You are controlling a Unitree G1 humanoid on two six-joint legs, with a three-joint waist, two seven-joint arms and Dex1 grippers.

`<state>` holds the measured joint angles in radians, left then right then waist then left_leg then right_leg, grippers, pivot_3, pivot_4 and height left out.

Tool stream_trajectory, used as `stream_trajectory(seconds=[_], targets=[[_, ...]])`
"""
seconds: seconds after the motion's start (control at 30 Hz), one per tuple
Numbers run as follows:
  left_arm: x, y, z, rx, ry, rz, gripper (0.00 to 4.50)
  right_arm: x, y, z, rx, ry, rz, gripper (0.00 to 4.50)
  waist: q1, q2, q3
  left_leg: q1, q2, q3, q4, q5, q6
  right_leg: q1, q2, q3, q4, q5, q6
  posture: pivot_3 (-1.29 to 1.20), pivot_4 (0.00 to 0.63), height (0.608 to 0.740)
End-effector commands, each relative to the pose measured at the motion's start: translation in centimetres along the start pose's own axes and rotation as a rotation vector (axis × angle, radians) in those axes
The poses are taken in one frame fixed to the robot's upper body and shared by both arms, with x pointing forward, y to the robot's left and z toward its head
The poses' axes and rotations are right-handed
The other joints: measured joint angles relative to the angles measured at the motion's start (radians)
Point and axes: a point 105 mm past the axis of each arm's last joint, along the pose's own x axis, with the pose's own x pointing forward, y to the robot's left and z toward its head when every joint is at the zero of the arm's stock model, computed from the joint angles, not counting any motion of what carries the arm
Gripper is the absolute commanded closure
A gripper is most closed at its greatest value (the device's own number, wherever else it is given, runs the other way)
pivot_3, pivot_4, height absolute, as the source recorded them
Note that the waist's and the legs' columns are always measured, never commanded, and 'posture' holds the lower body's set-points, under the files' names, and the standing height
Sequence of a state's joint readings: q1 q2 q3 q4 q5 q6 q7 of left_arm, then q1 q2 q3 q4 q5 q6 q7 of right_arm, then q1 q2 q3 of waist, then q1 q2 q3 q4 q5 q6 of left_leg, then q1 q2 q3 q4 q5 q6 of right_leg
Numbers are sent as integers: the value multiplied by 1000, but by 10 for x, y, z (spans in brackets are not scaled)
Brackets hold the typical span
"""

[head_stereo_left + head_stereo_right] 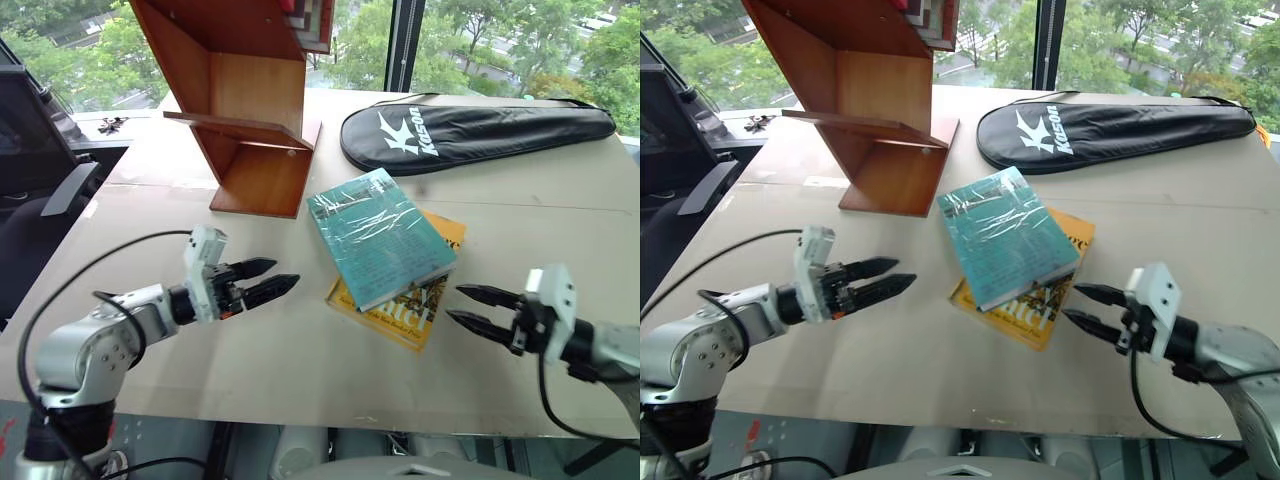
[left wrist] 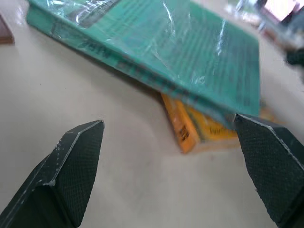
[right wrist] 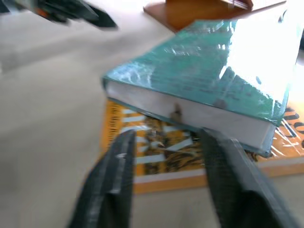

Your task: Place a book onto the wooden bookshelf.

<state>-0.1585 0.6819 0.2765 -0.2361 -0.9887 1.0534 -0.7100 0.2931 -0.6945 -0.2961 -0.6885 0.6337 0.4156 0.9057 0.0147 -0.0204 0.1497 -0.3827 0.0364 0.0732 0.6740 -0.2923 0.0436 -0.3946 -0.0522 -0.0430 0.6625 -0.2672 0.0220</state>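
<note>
The left fingers (image 1: 272, 278) are standing wide apart and holding nothing, pointing across the bench (image 1: 300, 370) toward the book (image 1: 378, 236) while hovering a short way off to its left. The right fingers (image 1: 472, 306) are parted too, gripping nothing, with their tips sitting just beside the lower right corner of the two stacked books and aiming back toward them. In the right wrist view the page edge of the book is facing those fingers, close in front of the tips.

The book, teal-green and shining under its clear plastic wrap, is lying flat and turned at an angle on top of a yellow book (image 1: 415, 300), which is sticking out from beneath it on the near and right sides. Both are resting near the middle of the bench. The wooden bookshelf (image 1: 245, 110) is standing at the far left of the bench, just beyond the book, with its slanted panels rising toward the window. A black racket bag (image 1: 470, 130) is lying along the far right side of the bench, apart from the books
</note>
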Motion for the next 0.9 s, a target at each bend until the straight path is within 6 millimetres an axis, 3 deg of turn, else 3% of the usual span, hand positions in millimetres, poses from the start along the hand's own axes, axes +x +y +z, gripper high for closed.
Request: stream_trajectory(seconds=[0.03, 0.1, 0.37, 0.5, 0.6, 0.73, 0.9], targets=[[7, 4, 3, -236, -10, -20, 0, -11, 6, 38, -147, -137, -27, 791, -5, 0, 0, 0, 0, 0, 1, 0, 0, 0, 0, 0, 1, 0, 0, 0, 150, 740], [17, 10, 3, -344, 3, -17, 0, -13, 5, 47, -167, -161, -46, 27, -11, -1, 0, 1, 0, 0, 2, 0, 0, 1, 1, 1, 1, 0, 0, 0, 150, 740], [64, 29, 8, -692, -48, -13, 0, -11, 14, 57, -163, -169, -61, 27, 2, -2, 0, 0, 0, -1, 6, 0, 0, 3, 2, 1, 2, 0, 0, 0, 150, 740], [105, 22, -2, -783, -39, -48, 0, -13, 16, 56, -167, -166, -95, 27, 8, -2, 0, 0, -1, -1, 8, 0, 0, 3, 1, 0, 2, 0, 0, 0, 150, 740], [122, 15, -2, -807, -47, -77, 0, -15, 15, 53, -158, -158, -121, 27, 10, -2, -1, 2, -2, -2, 8, 0, 0, 6, 1, 0, 1, 0, 0, 0, 150, 740], [134, 9, -3, -827, -42, -109, 1737, -17, 14, 48, -158, -143, -148, 0, 5, 0, -2, 3, -1, -2, 8, 0, 0, 7, 2, 0, 1, 0, 0, 0, 150, 740], [121, 3, 11, -808, -103, -162, 3995, -19, 12, 43, -149, -138, -168, 0, 4, 0, -2, 3, -1, -2, 9, 0, 0, 8, 2, 0, 1, 0, 0, 0, 150, 740]])
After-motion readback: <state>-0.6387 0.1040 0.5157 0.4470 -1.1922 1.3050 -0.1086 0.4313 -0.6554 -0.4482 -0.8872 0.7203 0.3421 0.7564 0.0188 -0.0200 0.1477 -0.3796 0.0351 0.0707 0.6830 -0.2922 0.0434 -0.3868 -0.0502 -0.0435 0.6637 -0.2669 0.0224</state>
